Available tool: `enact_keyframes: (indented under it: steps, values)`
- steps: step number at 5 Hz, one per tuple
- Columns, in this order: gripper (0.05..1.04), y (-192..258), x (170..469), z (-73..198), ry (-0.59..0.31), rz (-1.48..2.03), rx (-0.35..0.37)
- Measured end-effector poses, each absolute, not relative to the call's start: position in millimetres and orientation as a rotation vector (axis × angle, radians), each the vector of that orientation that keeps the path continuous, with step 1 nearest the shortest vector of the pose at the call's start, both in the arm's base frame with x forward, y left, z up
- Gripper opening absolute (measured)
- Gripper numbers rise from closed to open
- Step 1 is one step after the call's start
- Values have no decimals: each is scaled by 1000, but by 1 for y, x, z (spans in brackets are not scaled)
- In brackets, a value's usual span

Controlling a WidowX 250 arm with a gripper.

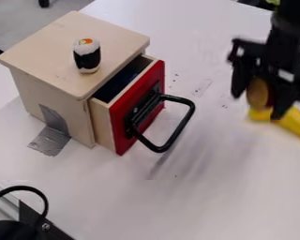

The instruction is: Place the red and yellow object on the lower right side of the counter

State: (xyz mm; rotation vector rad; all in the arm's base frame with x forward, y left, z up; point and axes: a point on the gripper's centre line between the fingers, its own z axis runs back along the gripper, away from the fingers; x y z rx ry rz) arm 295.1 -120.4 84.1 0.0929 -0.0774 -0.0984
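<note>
At the upper right, my black gripper [259, 99] is above the white counter [196, 197], its fingers closed around the sides of a rounded object [258, 93]. That object shows a brownish-yellow face and a dark red edge on its right. Part of it is hidden by the gripper. Whether it touches the yellow thing just below it, I cannot tell.
A yellow banana-like object [296, 123] lies at the right edge, partly behind the gripper. On the left stands a wooden box [52, 51] with a sushi-like toy [86, 55] on top. Its red-fronted drawer [122, 123] is partly pulled out, with a black handle [185, 123] jutting right.
</note>
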Motion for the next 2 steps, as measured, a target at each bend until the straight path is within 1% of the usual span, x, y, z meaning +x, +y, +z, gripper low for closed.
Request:
enact_keyframes:
  steps: [1,2]
  values:
    - [808,-125,254,60,-27,-26,81]
    - [808,-131,238,34,-21,-16,3]
